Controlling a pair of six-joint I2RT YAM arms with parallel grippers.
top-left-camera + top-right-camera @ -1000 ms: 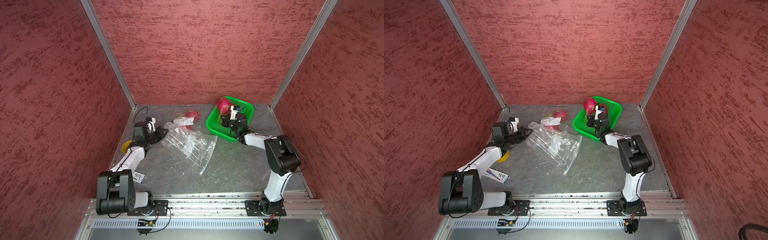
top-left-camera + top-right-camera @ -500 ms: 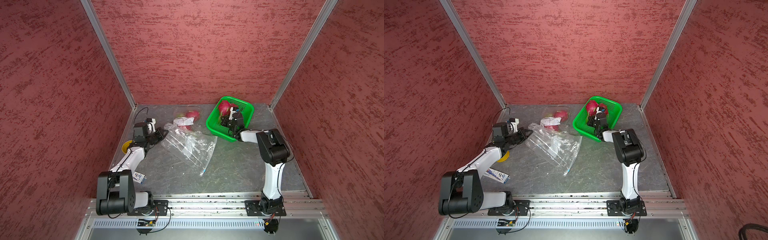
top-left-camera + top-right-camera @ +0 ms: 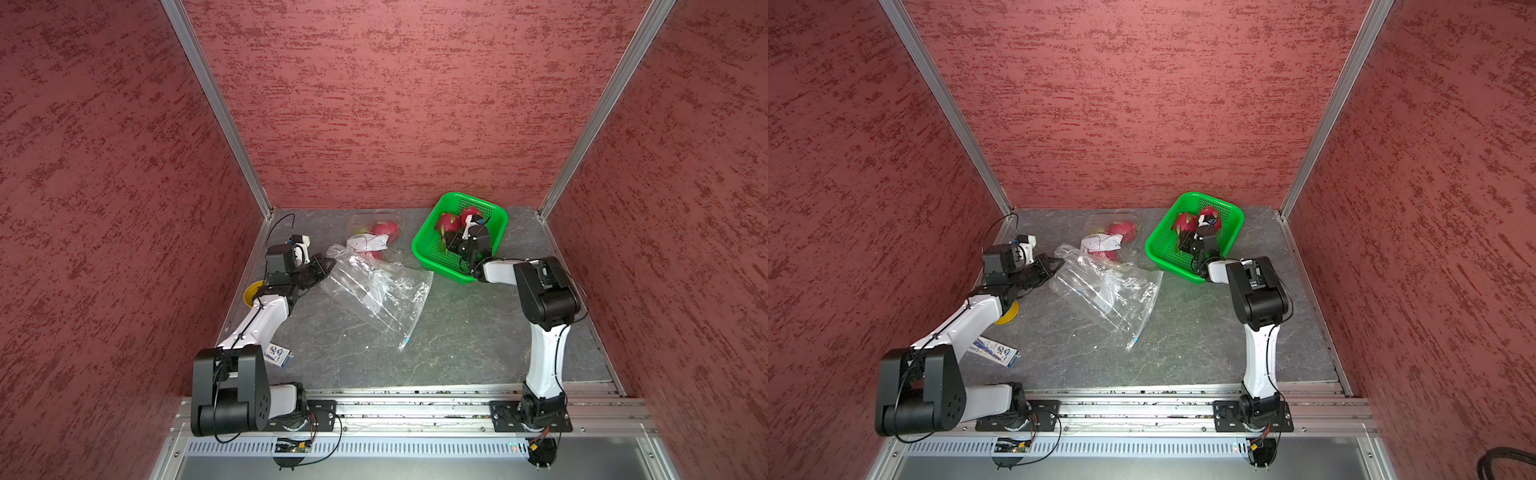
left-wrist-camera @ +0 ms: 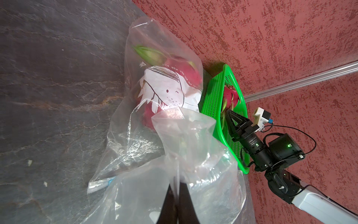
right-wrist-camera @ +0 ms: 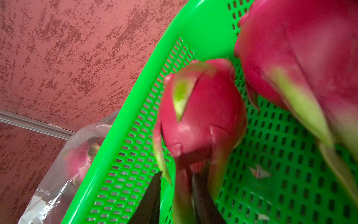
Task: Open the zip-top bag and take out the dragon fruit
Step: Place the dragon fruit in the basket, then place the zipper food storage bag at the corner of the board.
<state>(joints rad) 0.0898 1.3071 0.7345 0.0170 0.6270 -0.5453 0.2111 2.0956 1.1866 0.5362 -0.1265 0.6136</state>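
**Release of a dragon fruit [image 5: 201, 116] into the green basket [image 3: 434, 255], far right of the table [image 3: 457, 345].** The right gripper [image 5: 177, 174] sits low inside the basket with its jaws parted. A leafy scale of the fruit lies between them, clear of one finger, so the fruit appears to rest on the mesh floor, just beside a second fruit [image 3: 470, 214]. The left gripper [image 4: 176, 186] is clenched on the film of the clear zip-top bag [image 3: 374, 286], which lies slack at mid-table and looks empty. Further fruit [image 3: 384, 227], seemingly two, lies inside a second bag [image 4: 164, 89] with a white printed patch, far centre. To finish the step well, the jaws should probably widen until the scale is free on both sides. The arm should then back out along the finger axis and rise over the rim. A sideways exit could snag the scale and roll the fruit. The left pinch is best held steady.
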